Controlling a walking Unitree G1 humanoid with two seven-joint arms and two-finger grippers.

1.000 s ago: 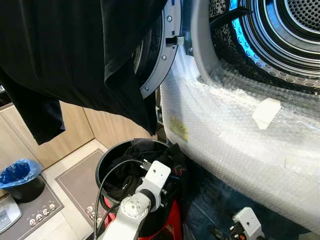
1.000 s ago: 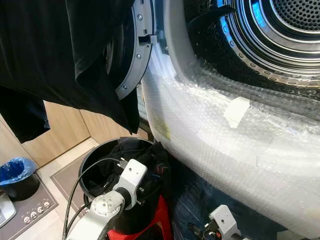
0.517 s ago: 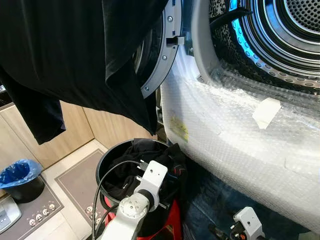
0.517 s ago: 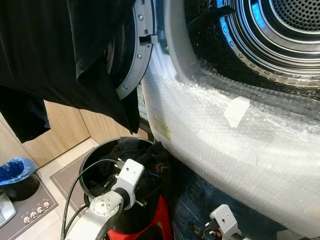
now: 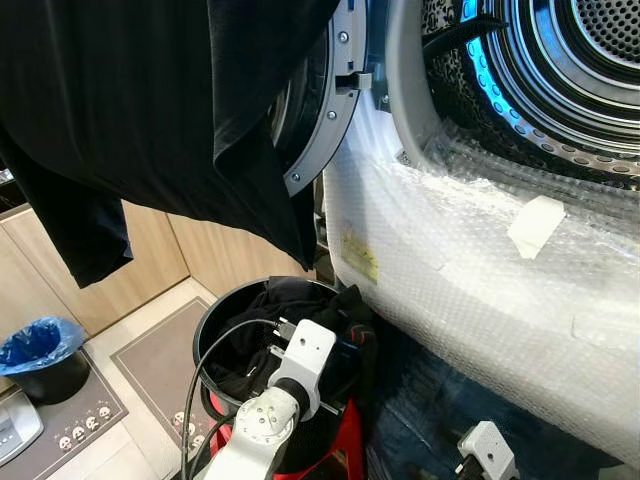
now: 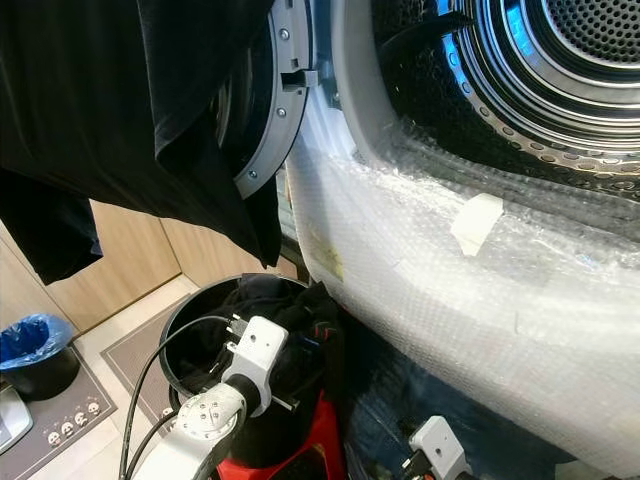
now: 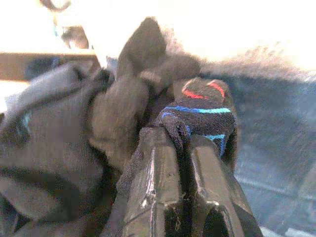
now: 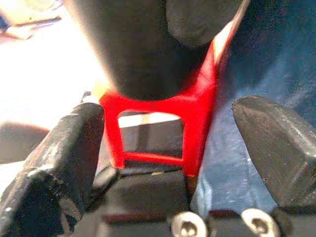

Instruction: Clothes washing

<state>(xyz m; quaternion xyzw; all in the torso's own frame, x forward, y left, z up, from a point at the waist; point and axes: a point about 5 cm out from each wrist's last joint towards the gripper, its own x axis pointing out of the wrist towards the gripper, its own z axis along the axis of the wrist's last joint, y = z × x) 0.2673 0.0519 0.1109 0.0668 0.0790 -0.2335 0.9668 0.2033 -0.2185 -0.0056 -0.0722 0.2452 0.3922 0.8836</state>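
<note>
Right gripper (image 8: 168, 143) low by the red stand (image 8: 195, 113), fingers wide apart, nothing held. Left gripper (image 7: 180, 148) in the black bucket (image 5: 215, 325) w/ dark clothes (image 5: 270, 315), fingers pinched tight on a dark striped sock (image 7: 202, 111). Beyond: bubble-wrapped washer (image 5: 470, 290), yellow label (image 5: 358, 258) unreadable, drum (image 5: 560, 70) open. Black garment (image 5: 150, 110) hangs over the door (image 5: 325, 120).

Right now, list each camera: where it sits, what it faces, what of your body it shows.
Left eye view: head, facing down at the washer drum and black bucket; left arm shows.
Right eye view: same scene, offset.
Left wrist view: along the left gripper, pinching a dark striped garment.
Right wrist view: along the open right gripper, facing the red stand.
Both wrist views share the bucket area.
</note>
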